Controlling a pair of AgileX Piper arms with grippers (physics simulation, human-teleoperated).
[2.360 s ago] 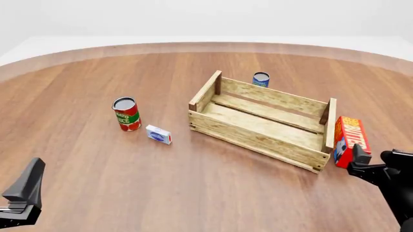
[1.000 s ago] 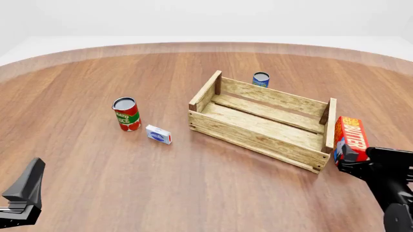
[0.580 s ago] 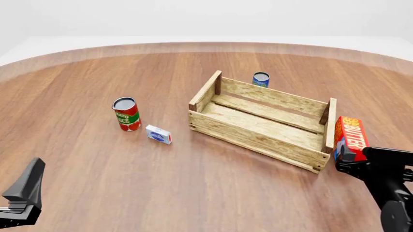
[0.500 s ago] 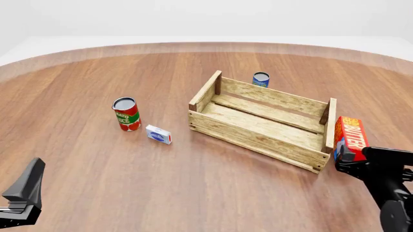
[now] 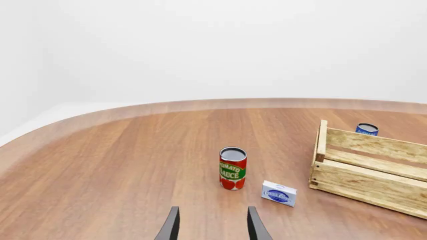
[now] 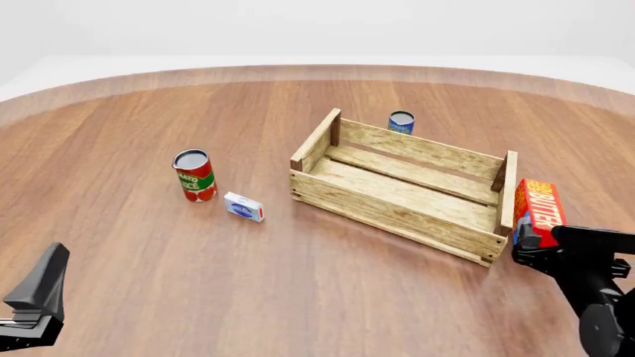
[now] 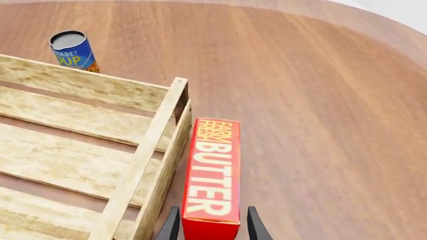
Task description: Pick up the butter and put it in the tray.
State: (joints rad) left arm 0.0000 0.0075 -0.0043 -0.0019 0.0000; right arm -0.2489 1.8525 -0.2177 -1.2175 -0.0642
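Change since earlier: the right gripper point(image 6: 540, 249) has been brought forward against the near end of the butter point(image 6: 537, 210); nothing else on the table point(image 6: 297, 297) has shifted.
Butter position: on the table just beside the right end board of the tray point(image 6: 402, 186), outside it, lying alongside that board.
Butter appearance: a long red carton with white "BUTTER" lettering on top.
Right gripper: its fingers point(image 7: 173, 225) are seen spread to either side of the carton's near end in the right wrist view; whether they press on it cannot be told.
Left gripper point(image 5: 212, 227): parted, nothing between the fingers, low at the near left corner in the front view.
Shown only by the right wrist view: the full lettering on the carton top.
Shown only by the front and left wrist views: the red can point(image 6: 195, 175) and the small white-blue box point(image 6: 243, 207).
Count: one butter, one tray, two cans counting the blue can point(image 6: 401, 122) behind the tray, one small box.
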